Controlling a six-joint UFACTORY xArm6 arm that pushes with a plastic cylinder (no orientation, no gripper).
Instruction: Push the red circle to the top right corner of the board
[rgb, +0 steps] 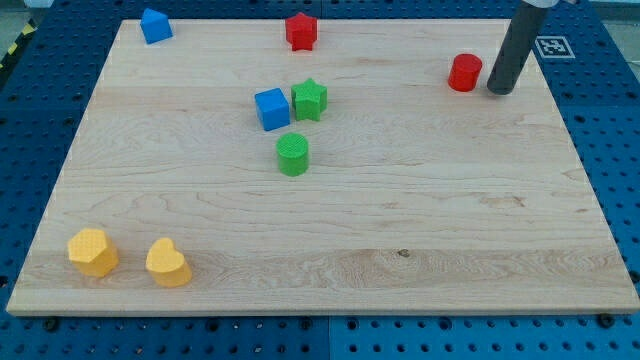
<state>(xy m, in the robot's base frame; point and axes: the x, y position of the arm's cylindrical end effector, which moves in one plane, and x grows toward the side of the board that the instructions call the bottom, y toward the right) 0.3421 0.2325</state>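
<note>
The red circle (464, 73) is a short red cylinder standing on the wooden board (330, 230) near the view's top right. My tip (499, 90) rests on the board just to the right of the red circle, a small gap apart from it. The dark rod rises from the tip up and to the right, out of the view's top. The board's top right corner lies a little above and right of the tip.
A red star block (301, 31) and a blue block (155, 25) sit along the top edge. A blue cube (271, 109), a green star (310, 100) and a green cylinder (293, 155) cluster mid-board. Two yellow blocks (92, 251) (168, 263) sit at bottom left.
</note>
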